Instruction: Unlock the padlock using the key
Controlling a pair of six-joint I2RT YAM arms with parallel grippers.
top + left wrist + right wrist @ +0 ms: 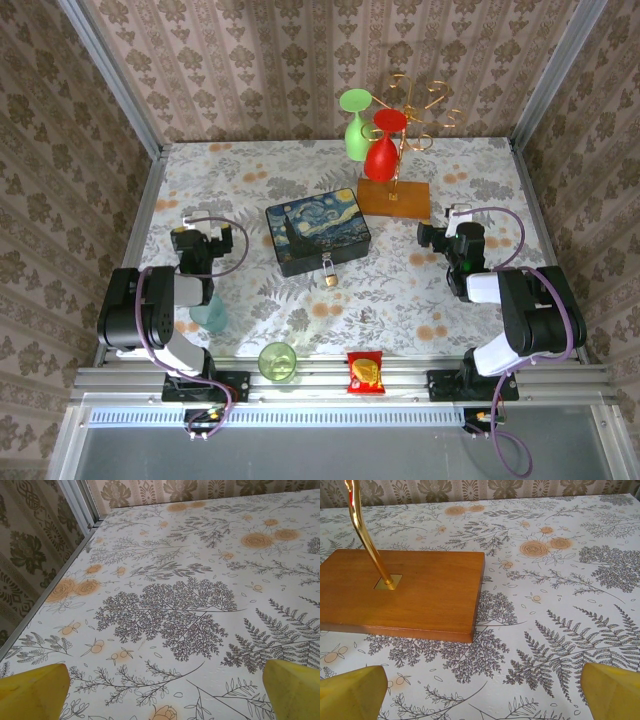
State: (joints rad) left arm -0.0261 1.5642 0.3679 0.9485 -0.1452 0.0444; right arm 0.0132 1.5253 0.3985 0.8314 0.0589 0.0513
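The small brass padlock [328,274] hangs at the front of the dark painted box [318,232] in the middle of the table. I cannot make out the key. My left gripper [196,232] hovers to the left of the box, and in the left wrist view its yellow fingertips [30,692] stand wide apart over bare floral cloth; left gripper [165,692] open and empty. My right gripper [430,236] is to the right of the box, open [485,692], with only cloth between its fingers [612,690].
A wooden base [405,592] with a gold rack stem lies just ahead and left of my right gripper; green and red glasses [380,140] hang on the rack. A teal glass [211,316], a green cup [277,361] and a red snack packet [365,372] sit by the near edge.
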